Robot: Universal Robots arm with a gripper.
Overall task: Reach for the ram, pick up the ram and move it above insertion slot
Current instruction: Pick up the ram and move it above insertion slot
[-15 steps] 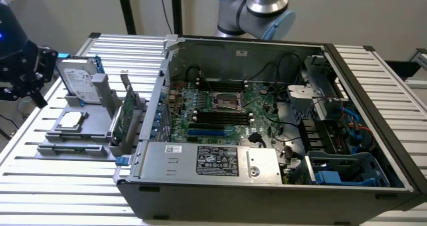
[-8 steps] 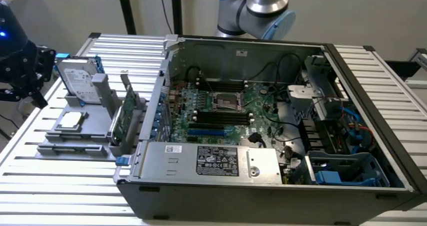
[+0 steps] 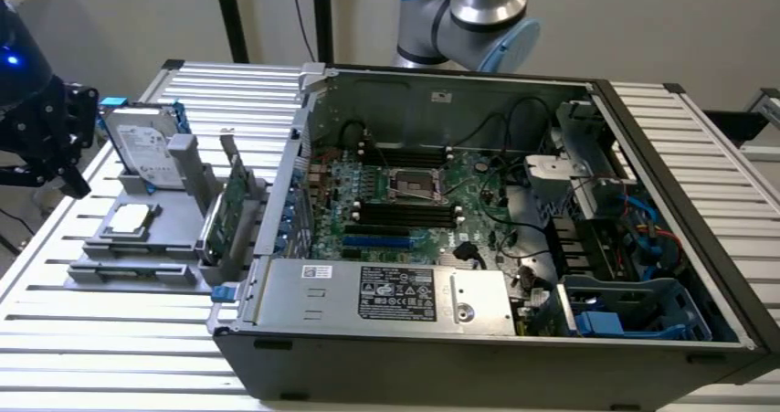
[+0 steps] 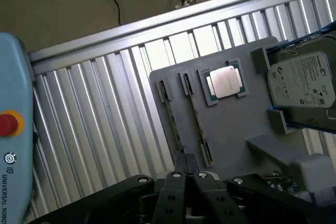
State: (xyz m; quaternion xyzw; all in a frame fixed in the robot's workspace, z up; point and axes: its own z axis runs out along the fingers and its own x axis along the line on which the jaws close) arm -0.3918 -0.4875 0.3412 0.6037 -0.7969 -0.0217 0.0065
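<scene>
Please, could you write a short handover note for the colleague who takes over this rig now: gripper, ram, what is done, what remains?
Gripper: holds nothing, hovers close to one end of the two ram sticks.
Ram: both sticks lie in the grey tray, beside the open computer case.
Done: the reach, in part; nothing lifted yet.
Left: pick up a stick and bring it above the black slots on the board.

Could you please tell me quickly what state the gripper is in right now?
Gripper: looks shut, holding nothing; nearest to the ram in the gray tray.
</scene>
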